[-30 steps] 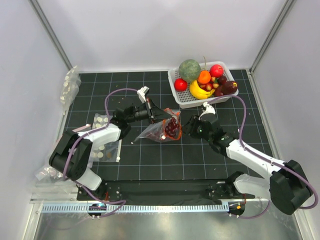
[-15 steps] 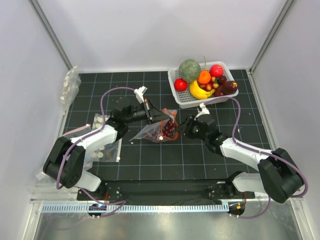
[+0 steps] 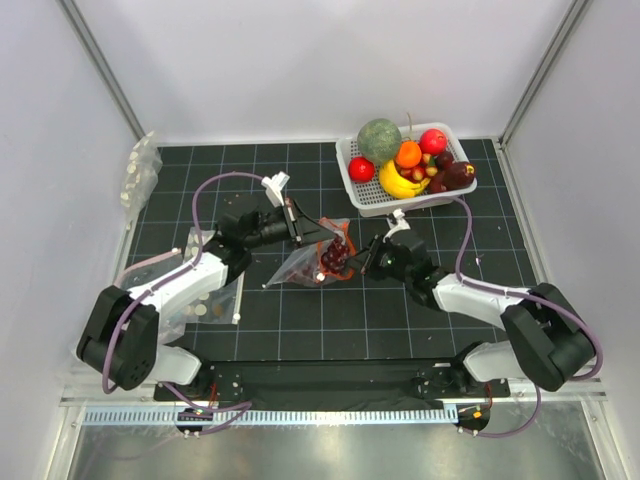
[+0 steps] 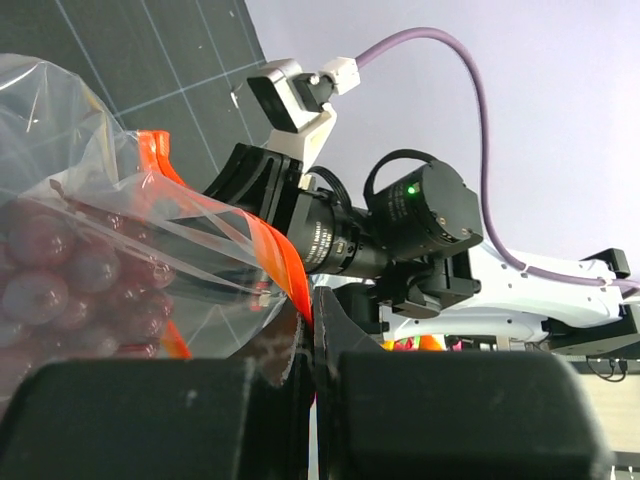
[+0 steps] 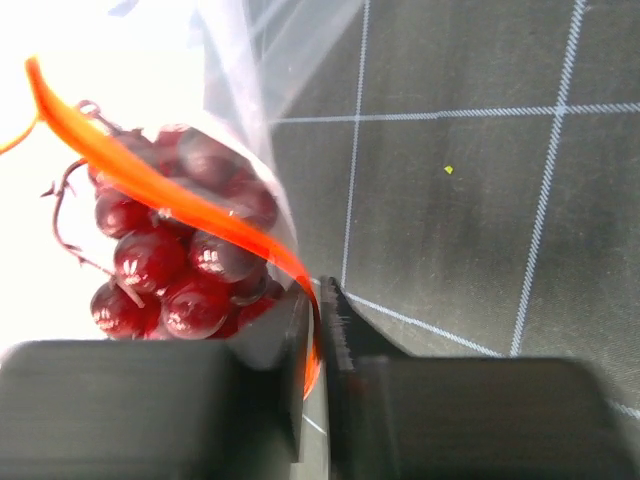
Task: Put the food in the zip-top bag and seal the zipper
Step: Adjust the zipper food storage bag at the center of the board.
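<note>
Clear zip-top bag [image 3: 298, 267] of dark-red grapes [image 5: 165, 262] (fruit basket [image 3: 372, 204] beyond)

The fruit basket [image 3: 372, 203] (heaped full) blocks room beyond the right claw [image 3: 358, 262]; the near mat [image 3: 330, 330] lies bare.

Black gridded table [image 3: 330, 325] with fruit basket [image 3: 386, 206]

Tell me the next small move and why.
Probably slide the right gripper, shut on the zipper, along the strip toward the left gripper clamping its other end. The grapes sit inside the bag, and its mouth looks partly open.
</note>
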Controlling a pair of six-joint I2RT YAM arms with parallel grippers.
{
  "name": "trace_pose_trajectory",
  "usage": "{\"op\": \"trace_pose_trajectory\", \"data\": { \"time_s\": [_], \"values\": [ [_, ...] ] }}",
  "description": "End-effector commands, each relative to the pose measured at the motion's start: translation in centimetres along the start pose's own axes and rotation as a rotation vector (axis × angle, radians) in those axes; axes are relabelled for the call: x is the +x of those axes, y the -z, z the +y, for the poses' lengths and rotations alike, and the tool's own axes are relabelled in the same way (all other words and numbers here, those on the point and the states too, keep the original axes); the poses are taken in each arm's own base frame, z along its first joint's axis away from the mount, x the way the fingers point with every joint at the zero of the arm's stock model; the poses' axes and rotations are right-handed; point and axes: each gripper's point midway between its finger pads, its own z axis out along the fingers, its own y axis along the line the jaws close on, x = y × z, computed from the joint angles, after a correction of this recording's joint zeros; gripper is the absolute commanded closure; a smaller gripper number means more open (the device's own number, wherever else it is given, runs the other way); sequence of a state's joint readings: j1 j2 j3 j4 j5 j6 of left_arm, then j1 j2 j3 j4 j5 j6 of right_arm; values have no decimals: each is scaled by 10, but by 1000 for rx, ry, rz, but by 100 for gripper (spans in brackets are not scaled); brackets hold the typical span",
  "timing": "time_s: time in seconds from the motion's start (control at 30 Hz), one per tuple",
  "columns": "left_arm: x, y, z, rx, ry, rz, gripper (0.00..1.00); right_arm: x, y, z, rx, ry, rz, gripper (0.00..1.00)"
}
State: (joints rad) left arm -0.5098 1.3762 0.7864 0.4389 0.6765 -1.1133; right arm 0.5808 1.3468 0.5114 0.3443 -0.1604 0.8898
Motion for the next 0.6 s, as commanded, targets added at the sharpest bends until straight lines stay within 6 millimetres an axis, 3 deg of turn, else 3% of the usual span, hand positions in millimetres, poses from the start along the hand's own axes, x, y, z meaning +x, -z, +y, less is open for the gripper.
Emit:
{"op": "trace_pose_trajectory", "data": {
  "time_s": [0.0,0.03,0.1,0.13,0.17,0.23,0.37,0.4,0.43,0.47,0.5,0.57],
  "values": [
    [-15,5,-25,47,-80,-43,100,-11,5,23,-67,27,-41,93],
    [-15,5,-24,37,-88,-40,100,-16,7,21,-45,38,-62,99],
    [-16,6,-22,12,-99,-43,100,-26,19,28,2,120,-83,99],
    [-18,6,-15,-38,-113,-45,100,-28,27,8,132,155,-77,99],
    [-20,9,-13,-67,-122,-54,100,-47,34,28,143,217,-108,99],
    [-16,13,-2,-144,-116,-40,100,-62,45,29,216,263,-127,99],
    [-25,29,-9,-261,-212,-66,100,-91,70,47,316,332,-130,99],
    [-34,33,-6,-321,-235,-109,100,-95,73,49,336,336,-127,99],
    [-30,42,-3,-379,-240,-102,100,-95,79,49,362,356,-107,99],
    [-29,45,-3,-411,-260,-101,100,-108,85,63,353,363,-137,99],
    [-43,50,-8,-457,-314,-151,100,-113,90,66,362,368,-144,99],
    [-39,58,-6,-531,-334,-132,100,-124,102,80,365,377,-159,99]
  ]
}}
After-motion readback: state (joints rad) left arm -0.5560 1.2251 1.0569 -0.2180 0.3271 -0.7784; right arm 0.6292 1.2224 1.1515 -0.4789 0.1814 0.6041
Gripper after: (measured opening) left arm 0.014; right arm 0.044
